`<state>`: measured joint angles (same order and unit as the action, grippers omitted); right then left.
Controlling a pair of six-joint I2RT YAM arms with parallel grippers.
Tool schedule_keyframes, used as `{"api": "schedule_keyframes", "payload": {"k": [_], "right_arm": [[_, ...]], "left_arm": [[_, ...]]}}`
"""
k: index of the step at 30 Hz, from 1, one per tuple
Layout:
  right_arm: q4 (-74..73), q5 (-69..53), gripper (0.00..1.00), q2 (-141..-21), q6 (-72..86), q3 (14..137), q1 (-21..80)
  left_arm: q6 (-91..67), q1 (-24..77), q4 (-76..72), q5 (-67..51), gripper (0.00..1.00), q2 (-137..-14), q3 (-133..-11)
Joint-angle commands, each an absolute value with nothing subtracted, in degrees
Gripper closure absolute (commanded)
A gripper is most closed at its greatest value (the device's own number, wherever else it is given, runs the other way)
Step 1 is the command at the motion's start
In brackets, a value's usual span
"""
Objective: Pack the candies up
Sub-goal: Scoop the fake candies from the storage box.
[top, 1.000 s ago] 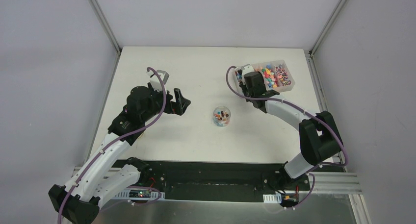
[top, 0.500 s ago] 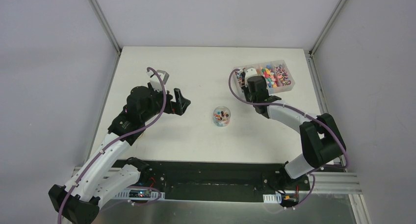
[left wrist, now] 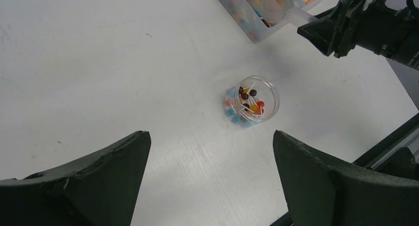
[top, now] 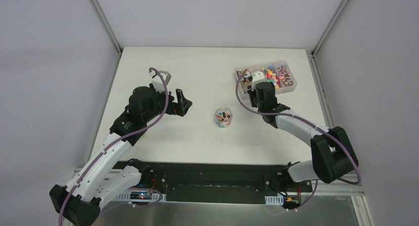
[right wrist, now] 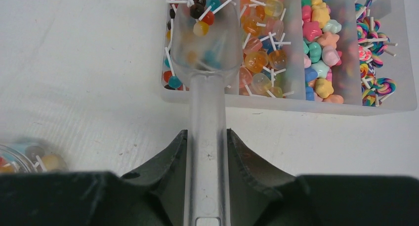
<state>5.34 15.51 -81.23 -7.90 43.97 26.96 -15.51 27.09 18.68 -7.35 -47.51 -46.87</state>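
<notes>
The candies (right wrist: 316, 38) fill a clear divided box (right wrist: 296, 103) at the back right of the table (top: 274, 75). My right gripper (right wrist: 206, 134) is shut on the handle of the clear plastic scoop (right wrist: 205, 53). The scoop's bowl lies over the box's left compartment with a few candies (right wrist: 200, 16) in it. In the top view the right gripper (top: 255, 83) sits at the box's near left corner. The small round jar (top: 223, 117) stands mid-table, partly filled with candies (left wrist: 249, 105). Left of the jar, my left gripper (top: 183, 102) hangs open and holds nothing (left wrist: 211, 137).
The jar (right wrist: 24, 159) shows at the left edge of the right wrist view, near the gripper. The right arm (left wrist: 365, 25) reaches in toward the box (left wrist: 257, 23) in the left wrist view. Metal frame posts stand at the table's back corners.
The right wrist has drawn back toward the near side with the scoop, uncovering the left end of the box. The left arm has not moved.
</notes>
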Motion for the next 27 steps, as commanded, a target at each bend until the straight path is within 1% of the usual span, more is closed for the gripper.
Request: {"api": "schedule_keyframes", "payload": {"k": [1,14,27], "right_arm": [[11.31,14.38,1.0,-77.19,-8.41,41.4,26.63],[15.45,14.28,1.0,-69.37,-8.36,35.0,26.55],[21.96,7.28,1.0,-57.84,-12.17,27.47,26.59]], "left_arm": [[-14.41,27.77,17.58,-5.91,0.01,-47.35,-46.58],[-14.24,27.77,17.62,-5.06,0.01,-47.88,-46.58],[-13.94,27.77,17.89,-2.54,0.01,-47.23,-46.66]]}}
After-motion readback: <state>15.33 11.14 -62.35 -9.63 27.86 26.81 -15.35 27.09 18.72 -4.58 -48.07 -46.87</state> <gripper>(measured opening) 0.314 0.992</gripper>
